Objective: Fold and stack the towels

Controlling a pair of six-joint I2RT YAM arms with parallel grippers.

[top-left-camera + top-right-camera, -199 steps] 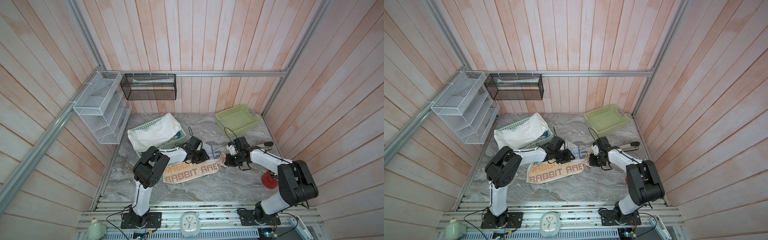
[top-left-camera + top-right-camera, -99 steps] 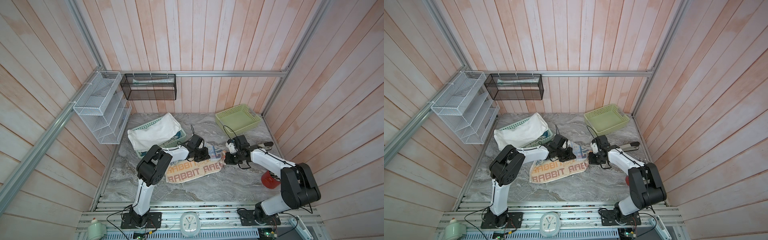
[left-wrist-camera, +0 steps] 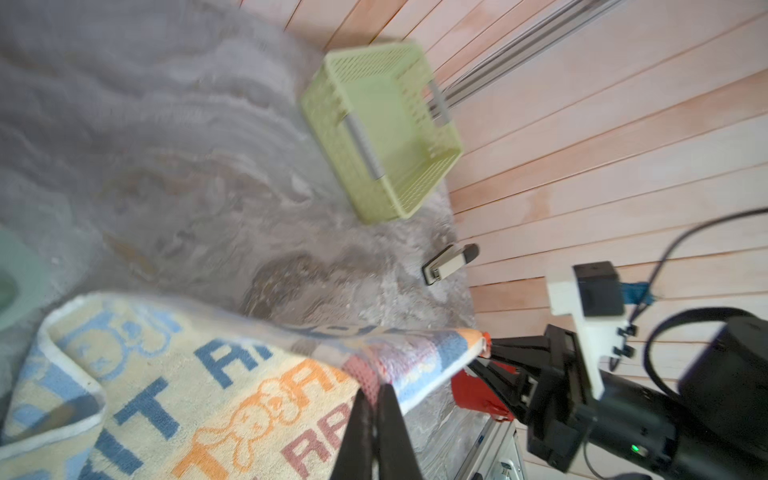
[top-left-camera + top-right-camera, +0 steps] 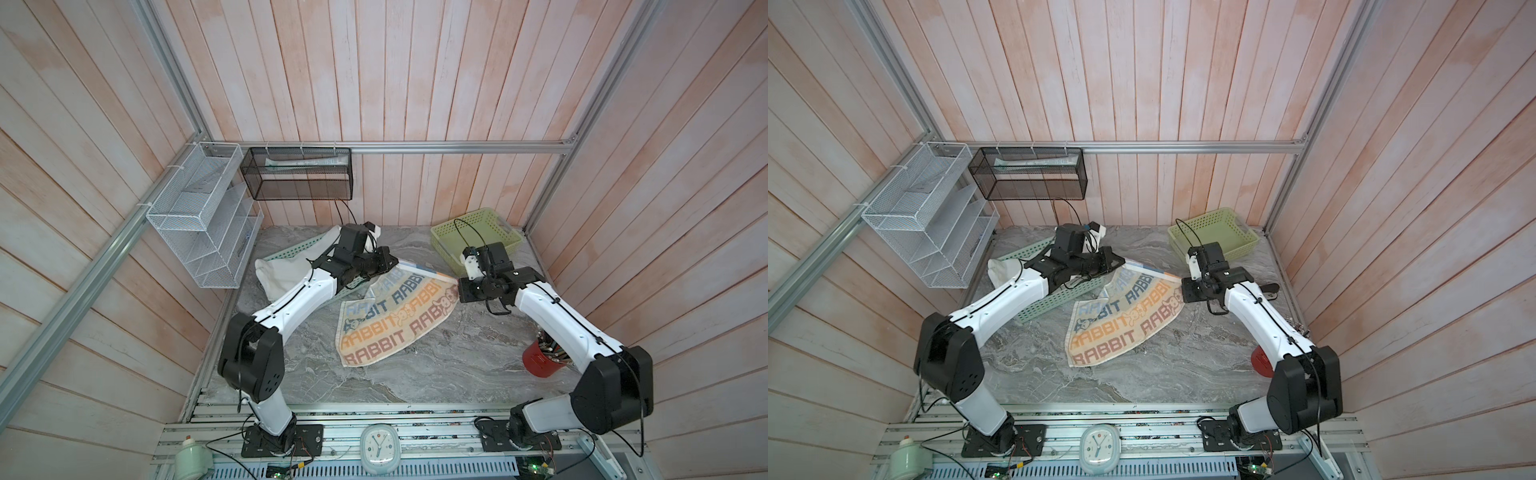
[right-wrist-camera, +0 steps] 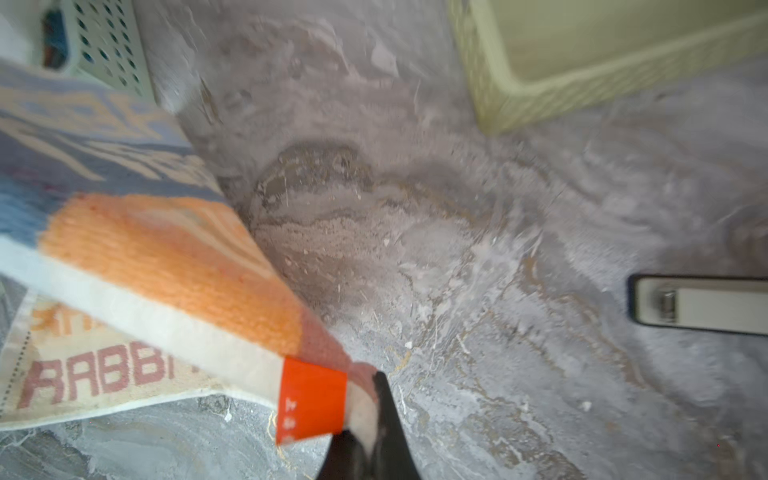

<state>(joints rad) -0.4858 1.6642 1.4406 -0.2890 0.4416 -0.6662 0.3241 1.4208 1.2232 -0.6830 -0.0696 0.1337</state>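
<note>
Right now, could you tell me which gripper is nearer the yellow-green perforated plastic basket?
Right. The right gripper is just in front of the basket; the left gripper is farther, across the striped towel.

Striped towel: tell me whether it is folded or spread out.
Spread out, not folded. The striped towel lies open, lettering showing, near end on the table; the left gripper and right gripper pinch its raised far edge.

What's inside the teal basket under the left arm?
A white towel lies in the teal basket, hanging over its rim. The left arm and that towel cover the rest, so anything beneath can't be seen.
</note>
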